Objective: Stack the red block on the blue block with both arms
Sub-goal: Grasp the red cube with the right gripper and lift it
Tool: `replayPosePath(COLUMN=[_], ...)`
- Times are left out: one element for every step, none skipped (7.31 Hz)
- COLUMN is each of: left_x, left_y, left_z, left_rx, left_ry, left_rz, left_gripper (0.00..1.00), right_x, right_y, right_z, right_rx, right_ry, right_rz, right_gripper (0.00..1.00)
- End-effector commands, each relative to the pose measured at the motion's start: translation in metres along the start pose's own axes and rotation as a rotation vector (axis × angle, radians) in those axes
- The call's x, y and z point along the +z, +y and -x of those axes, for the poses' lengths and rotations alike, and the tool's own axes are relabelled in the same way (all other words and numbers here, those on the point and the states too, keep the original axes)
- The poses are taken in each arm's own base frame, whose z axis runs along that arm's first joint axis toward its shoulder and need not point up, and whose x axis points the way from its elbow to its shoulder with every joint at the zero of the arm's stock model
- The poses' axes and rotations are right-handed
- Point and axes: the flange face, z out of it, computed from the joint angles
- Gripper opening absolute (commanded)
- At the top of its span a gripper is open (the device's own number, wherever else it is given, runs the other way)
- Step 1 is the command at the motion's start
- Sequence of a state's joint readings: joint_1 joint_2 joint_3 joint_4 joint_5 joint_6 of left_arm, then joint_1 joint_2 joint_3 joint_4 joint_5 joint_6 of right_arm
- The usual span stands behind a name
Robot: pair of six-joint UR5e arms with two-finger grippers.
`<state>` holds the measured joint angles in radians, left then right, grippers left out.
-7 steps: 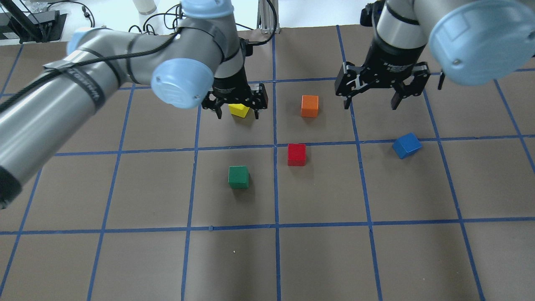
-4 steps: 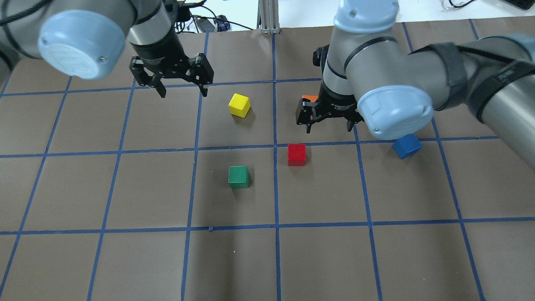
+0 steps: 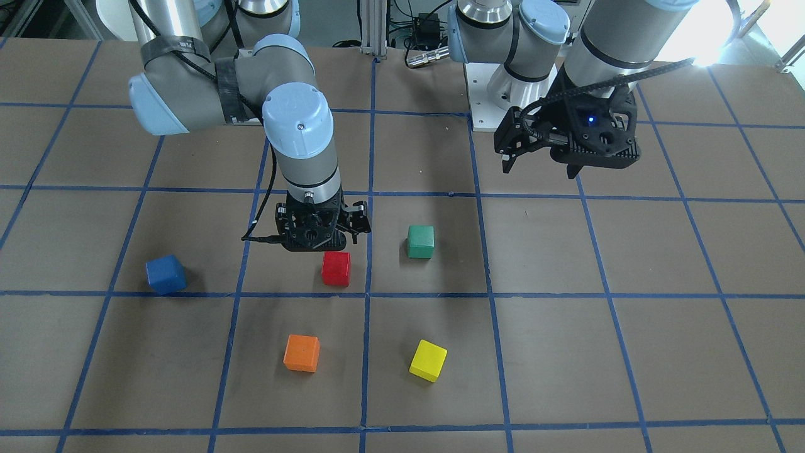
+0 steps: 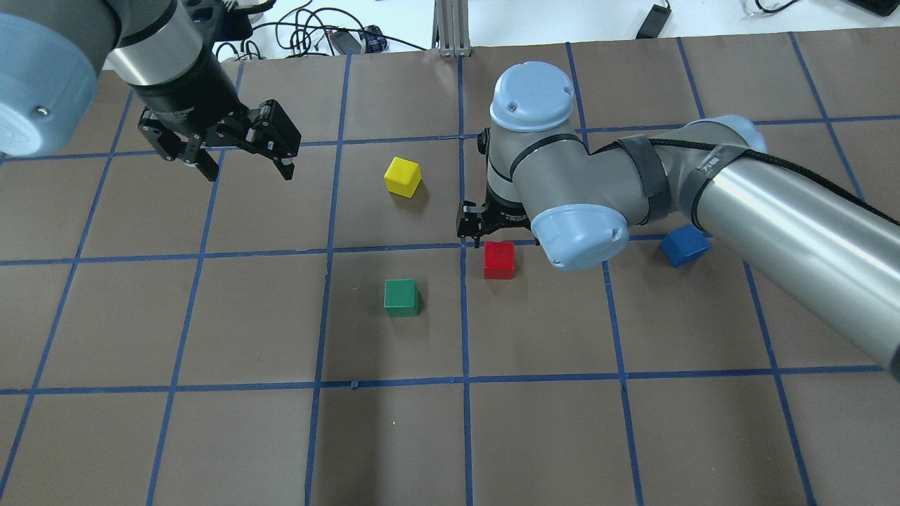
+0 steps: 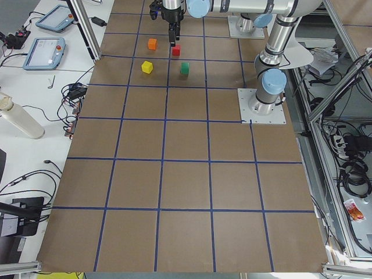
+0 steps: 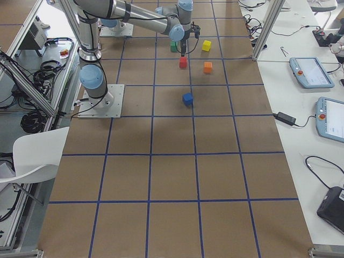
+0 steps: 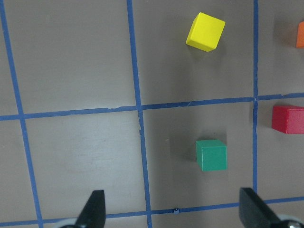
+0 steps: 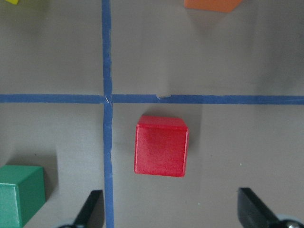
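Note:
The red block (image 4: 499, 259) lies on the brown table near the middle; it also shows in the front view (image 3: 336, 268). My right gripper (image 3: 321, 238) hovers open just above it. In the right wrist view the red block (image 8: 161, 146) lies between and slightly ahead of the open fingertips (image 8: 93, 209). The blue block (image 4: 684, 245) lies turned at an angle to the right, partly behind my right arm; it also shows in the front view (image 3: 166, 274). My left gripper (image 4: 248, 170) is open and empty, raised at the far left.
A green block (image 4: 401, 296) lies left of the red one, a yellow block (image 4: 403, 176) farther back. An orange block (image 3: 301, 352) lies beyond the red block, hidden under my right arm in the overhead view. Blue tape lines grid the table (image 4: 211, 436).
My right gripper moved left and nearer, from over the orange block to above the red block. My left gripper drew back to the left, away from the yellow block. No block moved.

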<state>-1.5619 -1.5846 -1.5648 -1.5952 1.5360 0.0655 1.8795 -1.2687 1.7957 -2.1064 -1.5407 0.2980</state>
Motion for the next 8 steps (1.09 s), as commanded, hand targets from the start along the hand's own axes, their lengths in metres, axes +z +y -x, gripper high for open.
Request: replayPosePath(left_x=[0.003,0.005,0.008,0.009,0.010,0.010,0.010,0.011], left_y=[0.009,0.010,0.011,0.010,0.011,0.011,0.011,0.010], left_z=[0.006,0.006,0.006,0.006,0.006,0.006,0.006,0.006], left_rx=[0.005,0.012,0.024,0.024,0.024,0.024,0.024,0.024], left_ry=[0.001,0.000,0.002,0.004,0.004,0.002,0.002,0.004], left_rz=[0.002,0.009,0.013,0.013,0.015,0.016,0.015,0.016], left_gripper=[1.00,1.00,1.00,1.00,1.00,1.00,1.00,1.00], right_x=[0.029,0.047,0.068,0.078,0.081,0.086,0.087,0.087], right_y=[-0.006,-0.011,-0.020,-0.018,-0.019,-0.021,-0.020,-0.017], right_z=[0.012,0.013,0.014,0.013,0.014,0.013,0.013,0.012], right_rx=[0.021,0.051,0.117,0.152,0.168,0.168,0.159,0.141], right_ry=[-0.004,0.005,0.005,0.014,0.013,0.016,0.020,0.026], right_rz=[-0.010,0.006,-0.005,0.009,0.016,0.023,0.030,0.050], right_gripper=[1.00,1.00,1.00,1.00,1.00,0.94,0.68,0.34])
